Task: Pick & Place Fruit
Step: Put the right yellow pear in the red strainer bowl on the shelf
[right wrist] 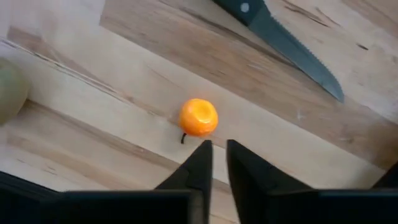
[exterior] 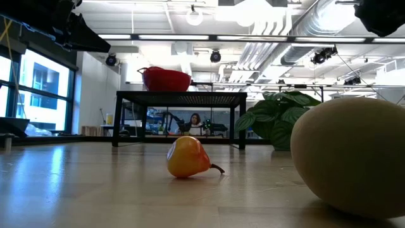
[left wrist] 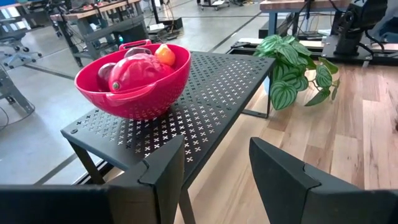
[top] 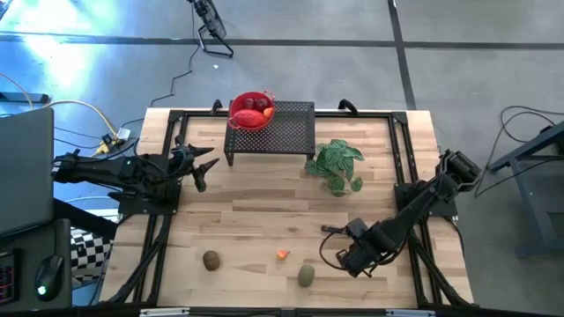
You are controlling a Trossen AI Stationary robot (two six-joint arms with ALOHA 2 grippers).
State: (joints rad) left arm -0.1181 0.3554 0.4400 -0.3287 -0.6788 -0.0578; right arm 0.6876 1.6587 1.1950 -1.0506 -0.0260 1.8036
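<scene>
A red bowl (top: 251, 112) stands on a black perforated stand (top: 286, 132) at the table's far side. It holds red fruit (left wrist: 134, 71) and a tiny orange one (left wrist: 165, 55). On the near half of the table lie a brown oval fruit (top: 211, 260), a tiny orange fruit (top: 282, 254) (right wrist: 199, 117) and an olive-green oval (top: 306, 276) (exterior: 354, 155). My right gripper (right wrist: 219, 152) hovers just right of the orange fruit with its fingers almost together, holding nothing. My left gripper (left wrist: 217, 168) is open and hangs left of the stand, facing the bowl.
A black-handled knife (right wrist: 280, 37) lies on the wood beyond the orange fruit. A green leafy plant (top: 337, 165) stands right of the stand. Black frame rails (top: 159, 229) run along the table's left and right sides. A person sits far behind the table (exterior: 195, 120).
</scene>
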